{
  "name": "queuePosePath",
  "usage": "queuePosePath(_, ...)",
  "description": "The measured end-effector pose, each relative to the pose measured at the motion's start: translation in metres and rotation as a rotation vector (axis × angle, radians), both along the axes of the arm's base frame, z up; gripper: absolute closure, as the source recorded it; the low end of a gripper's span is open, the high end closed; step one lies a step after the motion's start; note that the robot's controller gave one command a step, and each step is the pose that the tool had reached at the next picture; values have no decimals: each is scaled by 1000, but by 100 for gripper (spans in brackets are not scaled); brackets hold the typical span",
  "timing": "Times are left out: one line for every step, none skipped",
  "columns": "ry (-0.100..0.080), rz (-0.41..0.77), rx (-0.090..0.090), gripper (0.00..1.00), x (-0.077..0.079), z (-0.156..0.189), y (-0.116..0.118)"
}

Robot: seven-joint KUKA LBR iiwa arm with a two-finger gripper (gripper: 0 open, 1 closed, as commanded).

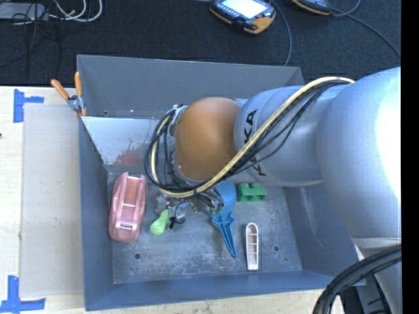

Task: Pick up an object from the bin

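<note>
Bin floor (186, 259) lay bare along its lower edge and at lower right. The pink dispenser (127, 207) blocked the left. A green lump (159, 226), blue tool (227, 231) and white piece (252, 246) crowded the centre, with a green block (251, 192) under the arm (288, 142).

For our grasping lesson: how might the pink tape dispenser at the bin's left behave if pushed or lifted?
The pink tape dispenser looks like moulded plastic, so probably stiff. Its long, blocky body should slide rather than roll. Its smooth rounded shell may slip in a grip.
</note>
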State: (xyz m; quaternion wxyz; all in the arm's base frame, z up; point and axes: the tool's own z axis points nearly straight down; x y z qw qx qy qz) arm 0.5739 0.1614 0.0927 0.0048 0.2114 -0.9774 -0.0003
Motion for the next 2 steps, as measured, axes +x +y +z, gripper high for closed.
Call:
queuePosePath(-1, 0, 0, 100, 0, 9, 0)
queuePosePath(-1, 0, 0, 100, 0, 16, 0)
